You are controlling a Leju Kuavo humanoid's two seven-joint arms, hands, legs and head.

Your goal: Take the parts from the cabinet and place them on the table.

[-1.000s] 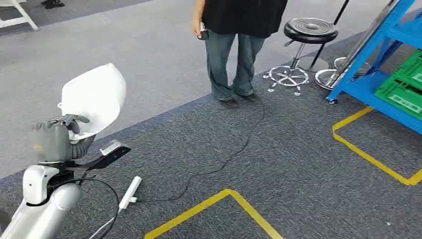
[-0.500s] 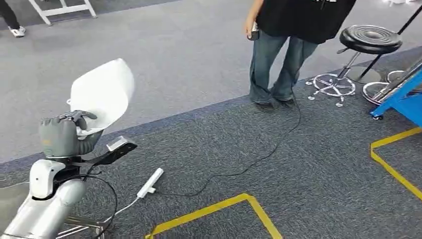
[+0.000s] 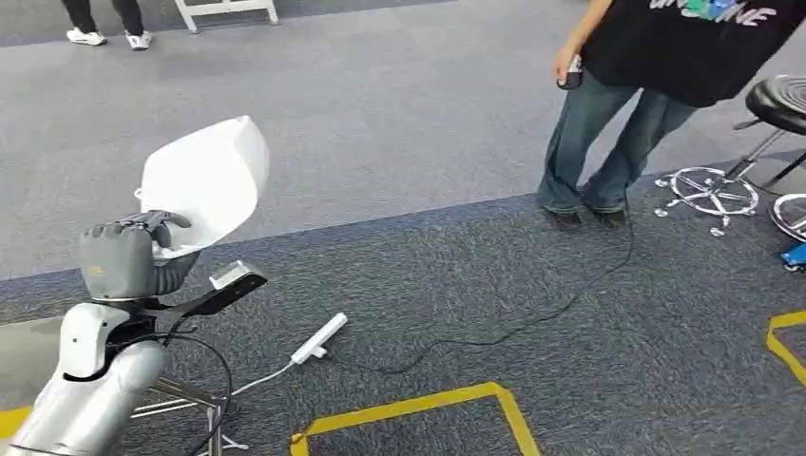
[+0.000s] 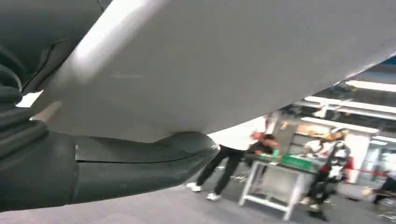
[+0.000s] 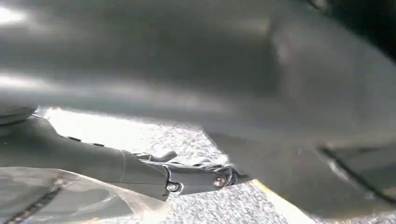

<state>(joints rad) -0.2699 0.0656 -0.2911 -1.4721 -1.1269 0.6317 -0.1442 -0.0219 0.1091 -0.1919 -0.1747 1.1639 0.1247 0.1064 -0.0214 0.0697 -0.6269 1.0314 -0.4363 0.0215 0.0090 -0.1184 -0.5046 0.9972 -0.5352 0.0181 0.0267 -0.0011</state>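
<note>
1. Left hand point(image 3: 128, 256), lower left of the head view: fingers point(image 3: 152, 223) curled over the lower edge of the white part point(image 3: 204, 176). The part is held clear of the floor and tilted up toward the upper right. In the left wrist view the part point(image 4: 224, 60) spans the upper frame, with the thumb point(image 4: 140, 158) pressed beneath it.
2. Right hand: the right wrist view is blurred, dark and very close. Cannot tell whether its fingers are clenched or released.
3. Judged step: carrying the part to the worktop. No cabinet visible. A grey flat corner point(image 3: 24, 351) at the lower left edge, on metal legs, may be the worktop; not certain.
4. To do it well: keep the grasp firm on the edge, since the part is broad and held from one side, so it could swing or slip during turning. Keep the arm steady and the part high.
5. Hazards, judged: a black cable point(image 3: 494, 332) runs across the dark carpet at centre, ending in a white power strip point(image 3: 318, 339) near the arm. A person point(image 3: 637, 95) stands at upper right, beside a stool point(image 3: 775, 104). Route clear of all three.
6. Containers: none visible. The part is shell-shaped, and nothing can be seen in it.
7. Yellow floor tape point(image 3: 409, 408) marks a zone at bottom centre.
</note>
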